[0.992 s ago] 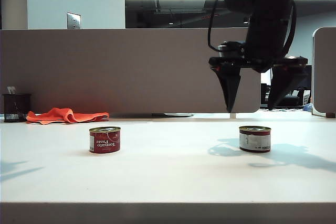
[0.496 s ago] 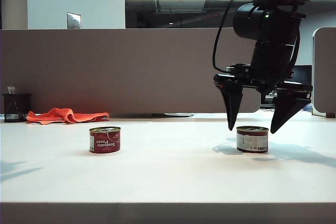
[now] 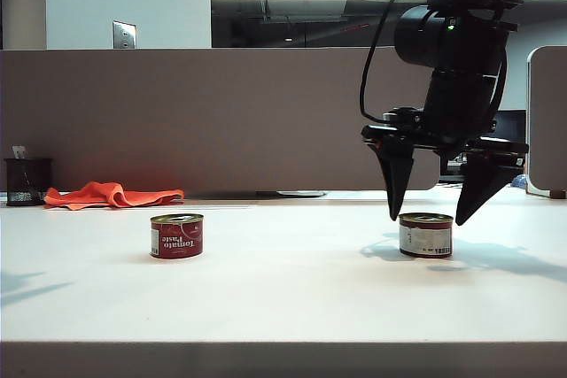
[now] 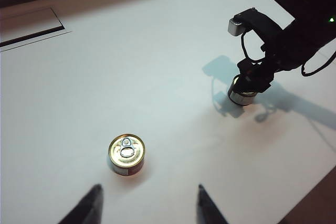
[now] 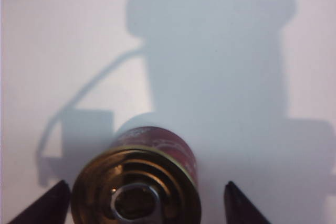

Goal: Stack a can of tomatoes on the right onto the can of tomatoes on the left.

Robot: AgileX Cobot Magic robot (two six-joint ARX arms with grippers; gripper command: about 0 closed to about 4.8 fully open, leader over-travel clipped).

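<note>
Hovering just above the right can (image 3: pixel 426 235), right gripper (image 3: pixel 429 217) jaws apart, roughly centred. Left gripper (image 4: pixel 148 203) apart, well away from left can (image 3: pixel 176 235).

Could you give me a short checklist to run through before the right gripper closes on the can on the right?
1. Right gripper jaws apart: ok, the fingers stand wide.
2. Right can between the fingers: ok in the right wrist view, a tip on each side.
3. Fingertips low enough to grip the can's wall: not ok, they hang about level with its rim.
4. Right can upright: ok.
5. Left can upright, top bare: ok, its lid shows clear in the left wrist view.
6. Left gripper clear of the left can: ok, open and apart from it.
</note>
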